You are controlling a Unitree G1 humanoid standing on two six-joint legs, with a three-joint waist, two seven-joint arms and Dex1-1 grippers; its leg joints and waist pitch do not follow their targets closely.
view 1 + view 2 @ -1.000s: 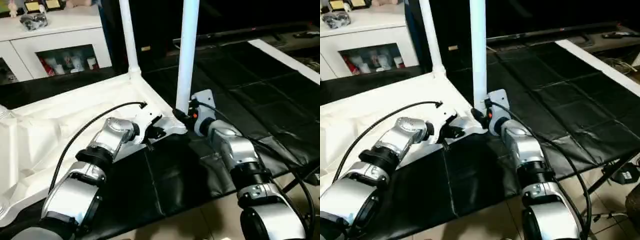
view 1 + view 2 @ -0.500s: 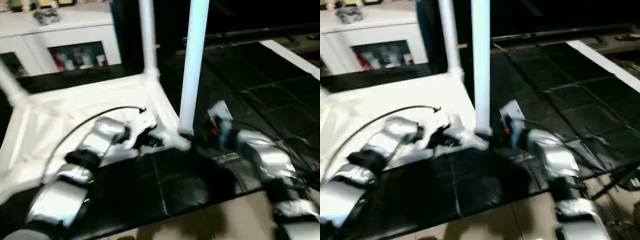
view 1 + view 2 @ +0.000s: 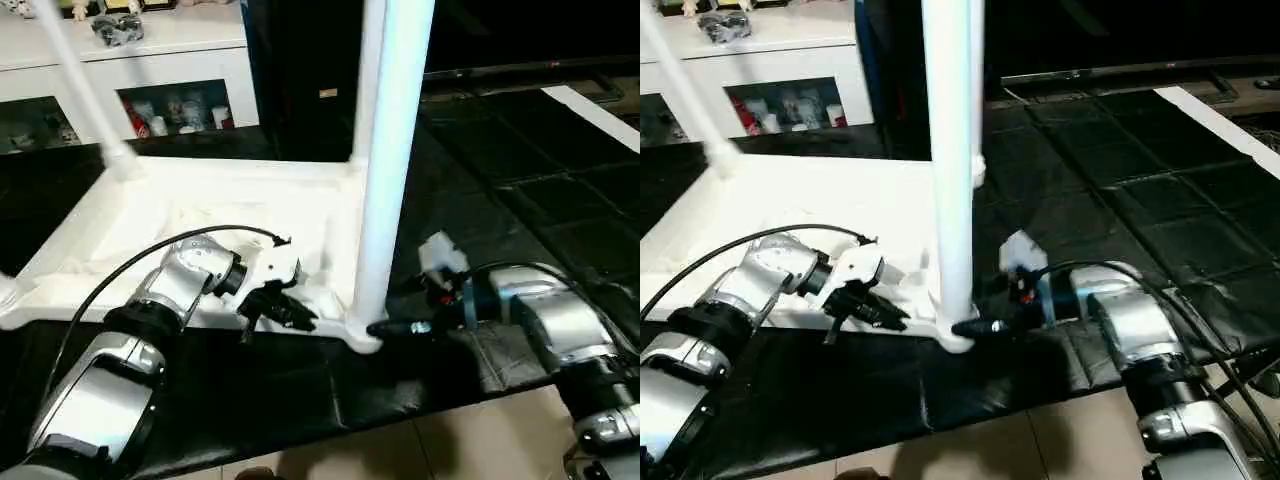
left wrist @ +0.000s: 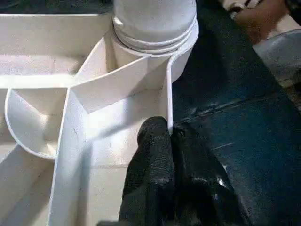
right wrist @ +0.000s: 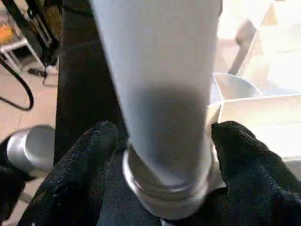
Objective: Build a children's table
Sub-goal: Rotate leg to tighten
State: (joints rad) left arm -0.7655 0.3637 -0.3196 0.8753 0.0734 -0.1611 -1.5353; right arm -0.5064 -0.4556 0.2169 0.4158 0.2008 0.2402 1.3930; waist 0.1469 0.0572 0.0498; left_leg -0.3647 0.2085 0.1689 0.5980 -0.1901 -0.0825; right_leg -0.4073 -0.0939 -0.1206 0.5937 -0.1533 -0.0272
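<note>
Left wrist view: left gripper (image 4: 170, 136), jaws pressed together on the thin outer rim of the table top (image 4: 51, 70), one black finger (image 4: 150, 160) inside the rim and the other outside it, just beside a corner socket.

Right wrist view: right gripper (image 5: 164, 141), jaws spread around the base of the near leg (image 5: 160, 84), a finger (image 5: 80, 169) on either side of it; whether the pads press the leg cannot be told.

Left eye view:
- Children's table, white plastic, lying upside down on the surface (image 3: 300, 400), which is covered in black quilted material; ribbed underside facing up.
- Near leg, upright in the near right corner socket, between the two grippers.
- Far right leg (image 3: 368, 70), upright in its socket behind the near one.
- Far left leg (image 3: 80, 90), upright in its corner socket.
- Silver forearms reaching in from the near edge, left arm over the table top, right arm over the black cover.
- White cabinet (image 3: 150, 60) with glass-fronted shelves, beyond the surface, small items on top.
- Tiled floor (image 3: 450, 450) below the near edge.
</note>
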